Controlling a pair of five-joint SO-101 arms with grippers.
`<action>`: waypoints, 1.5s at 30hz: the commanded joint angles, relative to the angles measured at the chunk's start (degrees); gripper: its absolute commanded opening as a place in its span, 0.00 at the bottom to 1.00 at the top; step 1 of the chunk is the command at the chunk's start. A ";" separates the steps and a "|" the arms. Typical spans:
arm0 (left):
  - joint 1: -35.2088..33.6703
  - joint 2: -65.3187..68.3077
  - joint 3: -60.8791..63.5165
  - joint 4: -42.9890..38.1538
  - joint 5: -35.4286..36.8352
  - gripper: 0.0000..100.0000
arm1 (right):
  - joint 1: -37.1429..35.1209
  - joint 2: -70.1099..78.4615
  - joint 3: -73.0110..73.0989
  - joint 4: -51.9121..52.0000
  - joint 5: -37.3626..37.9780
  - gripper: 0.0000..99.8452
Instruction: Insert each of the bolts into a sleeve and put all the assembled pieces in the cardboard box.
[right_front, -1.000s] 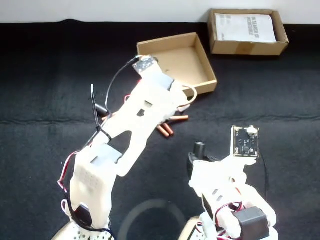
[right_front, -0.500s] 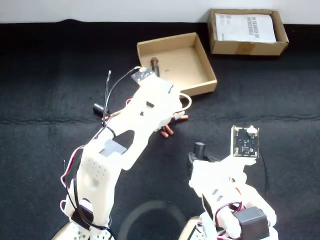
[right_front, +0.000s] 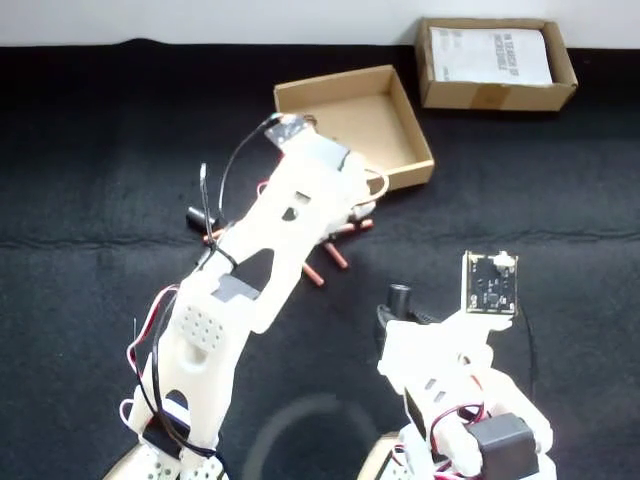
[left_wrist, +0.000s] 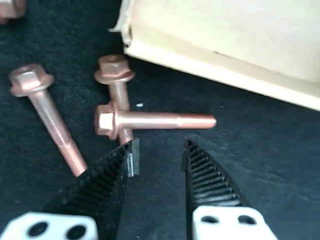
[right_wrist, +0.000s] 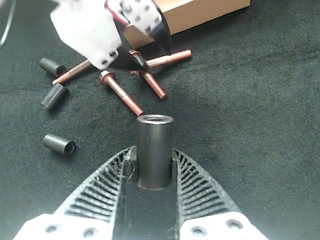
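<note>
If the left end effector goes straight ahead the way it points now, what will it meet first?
Probably the crosswise bolt, lying just ahead of the left end effector; height above it is unclear.

arms (right_front: 290, 215): white plastic | fingers (right_wrist: 106, 186): black, ribbed | cables (right_front: 132, 348): red, black

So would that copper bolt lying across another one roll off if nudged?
Probably stiff: the bolt looks solid metal. Its round shank might roll, but the flanged head and the second bolt under it would likely make it pivot. The smooth shank may slip in the left pincer.
</note>
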 joint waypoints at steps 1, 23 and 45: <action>0.31 -0.75 -6.11 1.41 0.26 0.16 | -0.48 0.04 0.04 -0.75 0.70 0.01; 8.48 1.71 -6.37 7.47 0.18 0.16 | -1.63 0.13 0.04 -0.75 0.70 0.01; 13.23 2.07 9.71 12.40 -2.46 0.16 | -1.71 3.65 -0.48 -0.92 0.70 0.01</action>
